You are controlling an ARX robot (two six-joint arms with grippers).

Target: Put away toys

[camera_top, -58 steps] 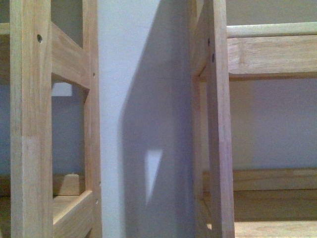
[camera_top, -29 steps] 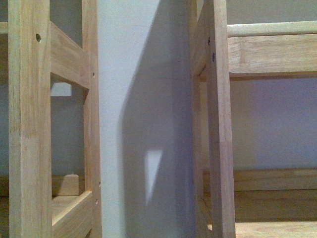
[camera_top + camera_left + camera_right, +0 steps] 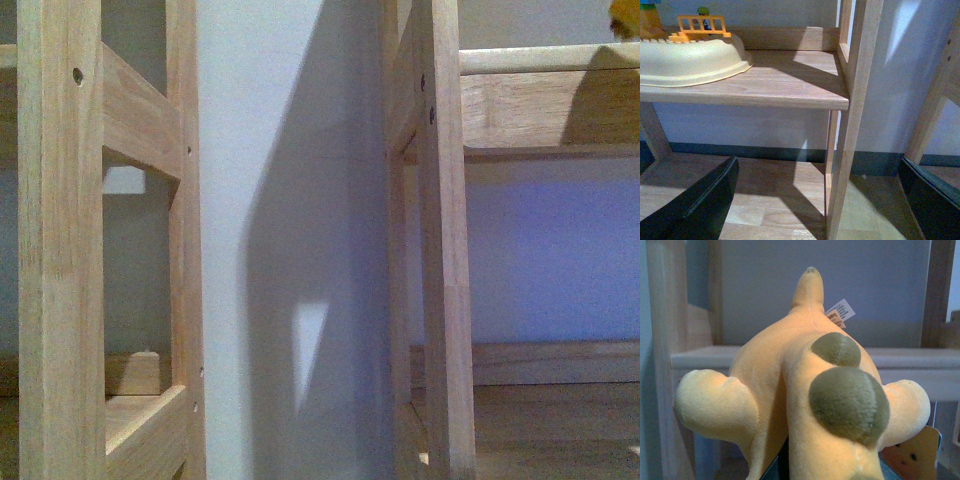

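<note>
The plush [image 3: 805, 390] fills the right wrist view, close before the camera and in front of a shelf [image 3: 920, 360]; in the front view only a small yellow bit [image 3: 625, 18] shows at the upper right corner, above a shelf board [image 3: 545, 105], and it is probably the same toy. I judge it is carried by the right gripper, but the fingers are hidden under the body, so I cannot tell how they stand. The left gripper [image 3: 815, 200] is wide apart and holds nothing, its two dark fingers [image 3: 695, 205] low in its own view. The plush looks soft and light, it will squash and not break, and the fur is not slippery; the thick middle of the body is the good place to hold, not the thin tail or legs. I count one plush with two dark spots, one paper tag [image 3: 840, 312], one cream toy [image 3: 690, 57] with a yellow fence [image 3: 702, 26] on the left shelf, and two wooden shelf racks.
</note>
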